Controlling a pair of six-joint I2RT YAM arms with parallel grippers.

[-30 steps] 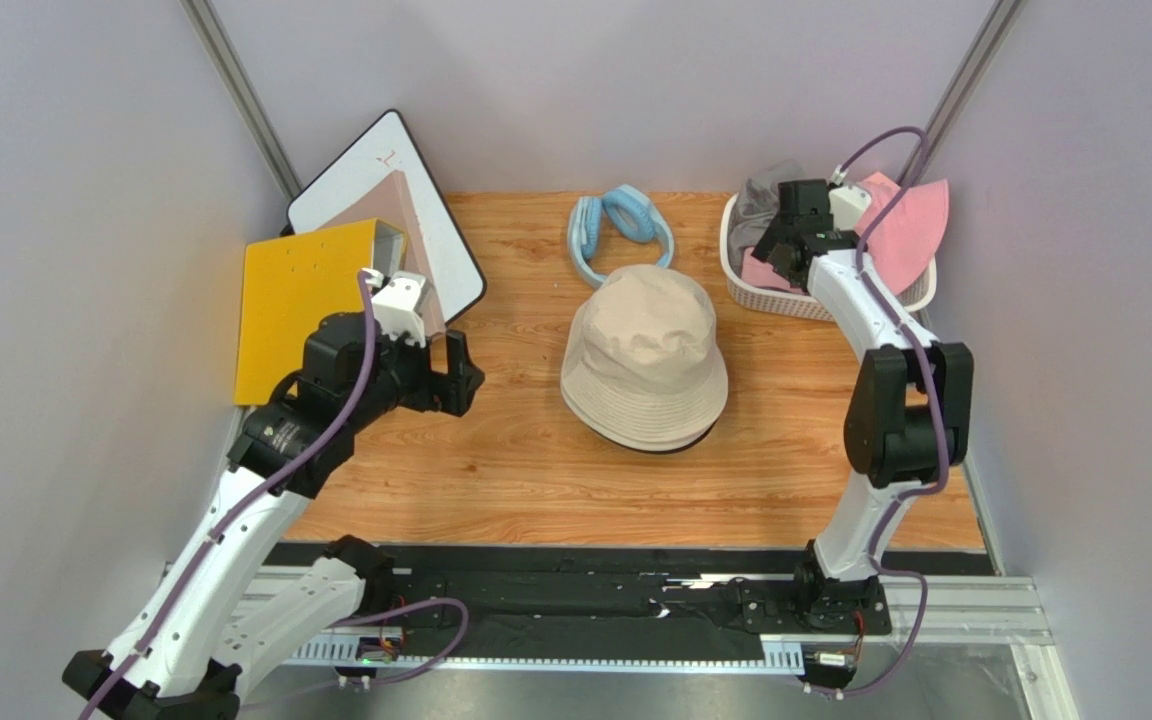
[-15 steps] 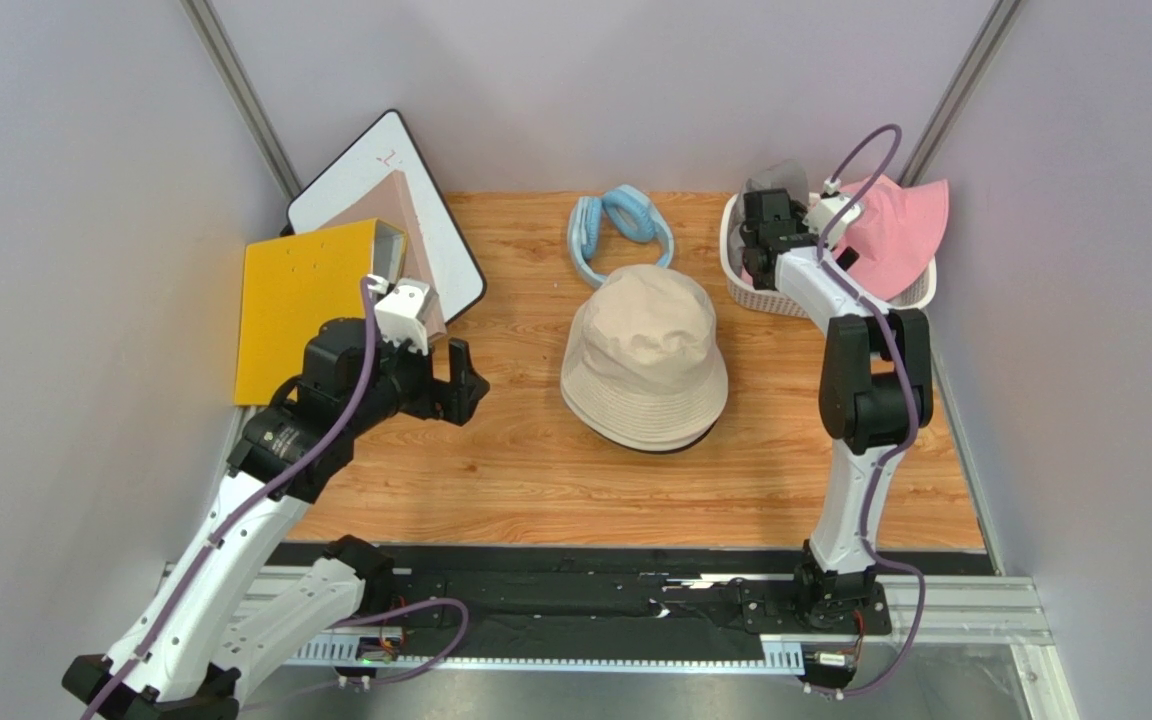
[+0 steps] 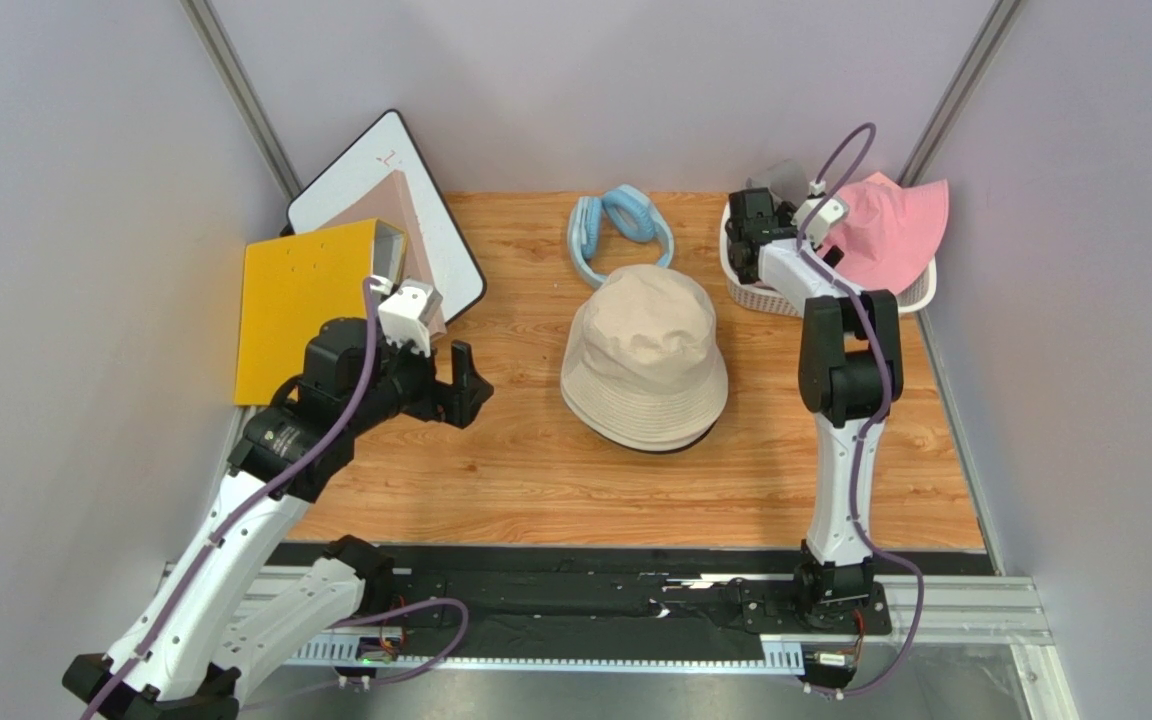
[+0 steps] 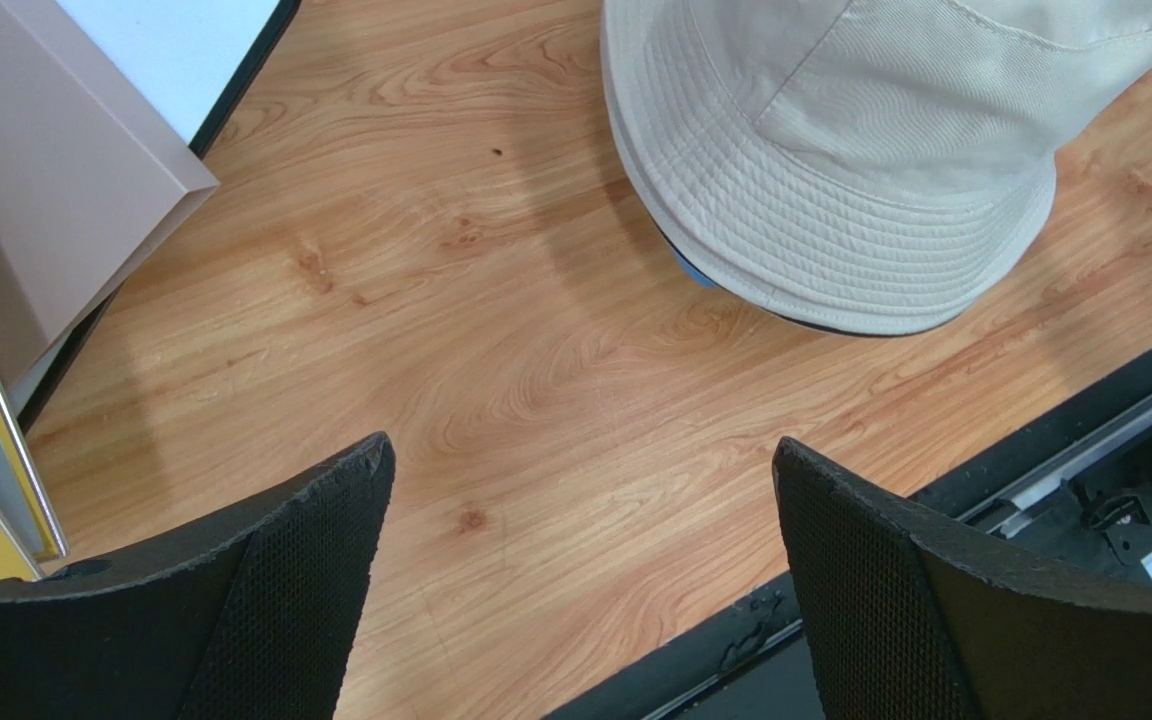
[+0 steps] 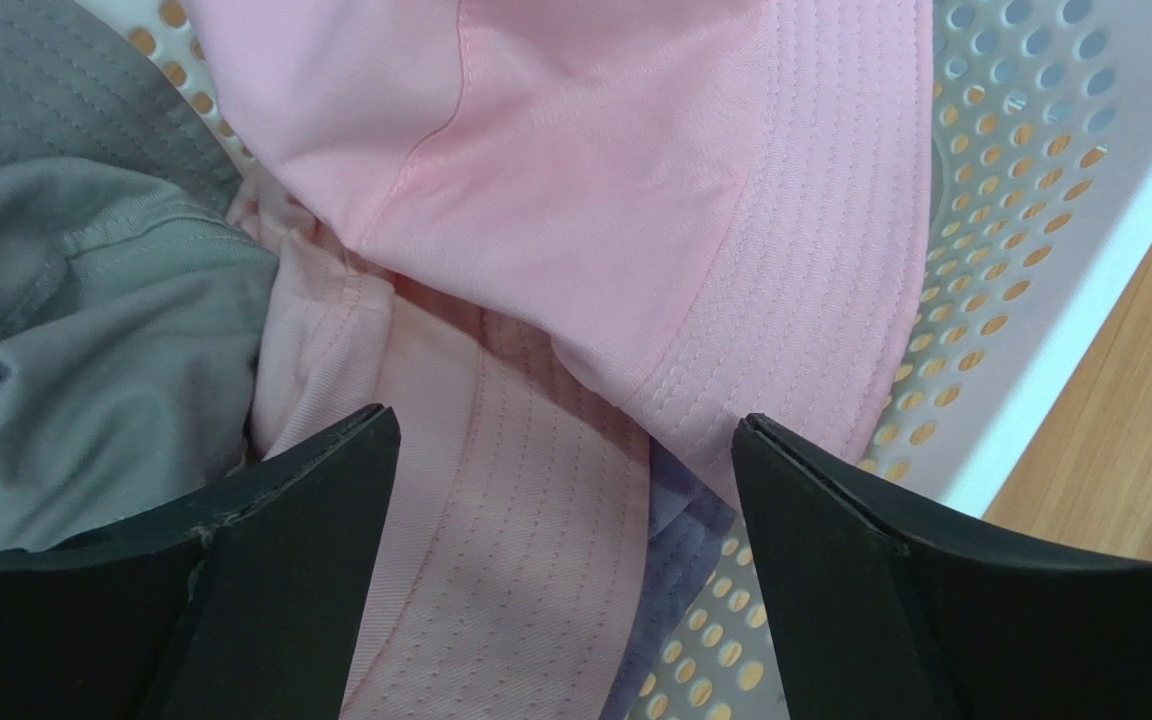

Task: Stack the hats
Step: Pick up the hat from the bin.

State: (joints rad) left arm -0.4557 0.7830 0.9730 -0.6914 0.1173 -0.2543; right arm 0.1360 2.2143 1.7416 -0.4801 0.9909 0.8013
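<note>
Right pincer (image 5: 567,495) - jaws wide apart, nothing gripped; we see it over pink hat (image 5: 582,150) and grey hat (image 5: 71,330) in white perforated basket (image 5: 1018,225). Left pincer (image 4: 582,480) released, empty, above desk (image 4: 507,375) near beige hat (image 4: 868,135). Since one second ago - right arm drawn further over basket, pink hat more exposed.
</note>
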